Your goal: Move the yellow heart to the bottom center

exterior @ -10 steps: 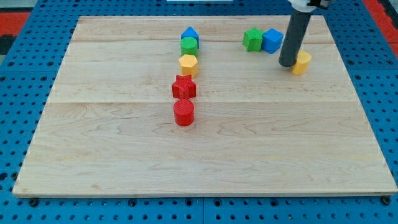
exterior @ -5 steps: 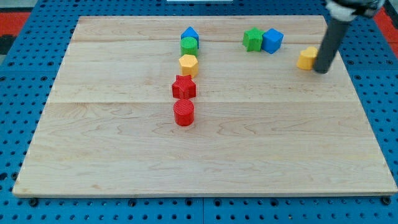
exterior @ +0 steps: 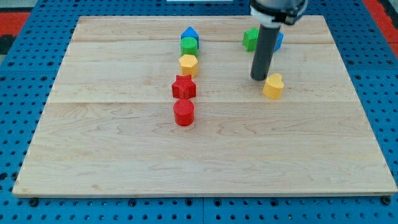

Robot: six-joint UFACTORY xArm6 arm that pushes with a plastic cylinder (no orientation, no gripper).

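Observation:
The yellow heart (exterior: 273, 86) lies on the wooden board (exterior: 205, 155), right of centre, in the upper half. My tip (exterior: 258, 78) stands just to the heart's upper left, close to it or touching it; I cannot tell which. The rod rises from there and hides part of the green block (exterior: 250, 38) and the blue block (exterior: 278, 40) near the view's top.
A column of blocks stands left of centre: a blue block (exterior: 189, 33), a green block (exterior: 189, 45), a yellow hexagon (exterior: 188, 64), a red star (exterior: 184, 87) and a red cylinder (exterior: 184, 113). Blue pegboard surrounds the board.
The yellow heart has moved left and down from near the right edge. My tip went from the heart's left to its right, and now stands at its upper left.

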